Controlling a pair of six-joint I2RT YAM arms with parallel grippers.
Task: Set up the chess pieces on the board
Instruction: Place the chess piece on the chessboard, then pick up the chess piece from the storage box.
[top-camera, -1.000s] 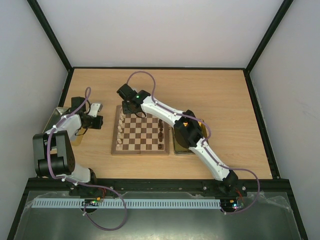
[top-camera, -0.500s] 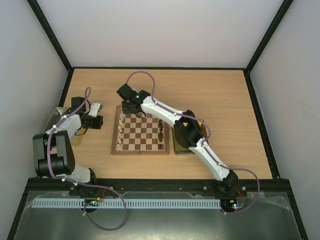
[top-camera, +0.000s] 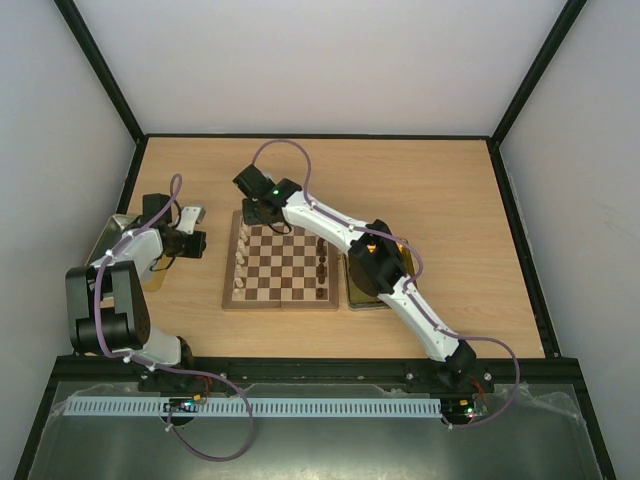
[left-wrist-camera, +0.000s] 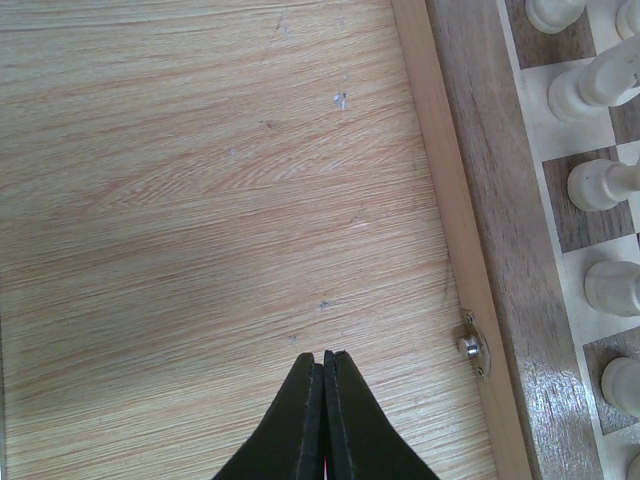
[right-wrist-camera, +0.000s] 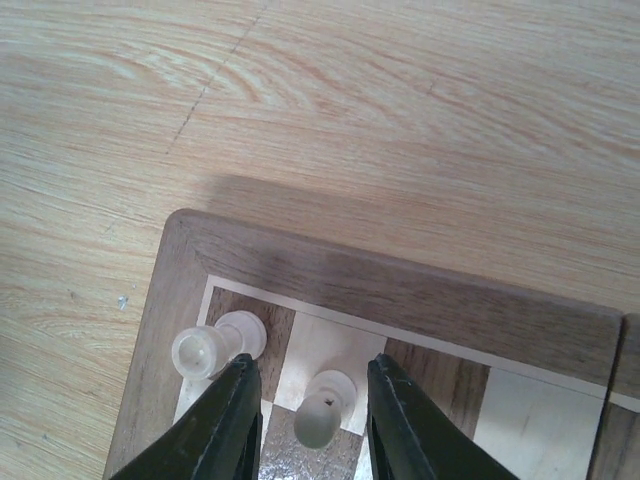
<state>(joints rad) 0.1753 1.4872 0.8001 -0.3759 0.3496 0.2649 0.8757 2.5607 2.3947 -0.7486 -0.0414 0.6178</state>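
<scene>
The board (top-camera: 282, 270) lies mid-table with cream chess pieces (top-camera: 243, 262) along its left side and dark brown ones (top-camera: 322, 262) along its right. My right gripper (top-camera: 262, 216) hangs over the board's far-left corner. In the right wrist view it (right-wrist-camera: 312, 368) is open, its jaws either side of a standing cream piece (right-wrist-camera: 327, 405) without touching it. Another cream piece (right-wrist-camera: 210, 345) stands on the corner square beside the left fingertip (right-wrist-camera: 238, 385). My left gripper (top-camera: 200, 243) is shut and empty (left-wrist-camera: 322, 356) over bare table, left of the board's edge (left-wrist-camera: 450, 200).
A dull tin (top-camera: 113, 240) sits at the table's left edge behind the left arm. A shiny gold tray (top-camera: 368, 292) lies right of the board, partly under the right arm. A metal latch (left-wrist-camera: 472, 345) sticks out of the board's side near the left gripper.
</scene>
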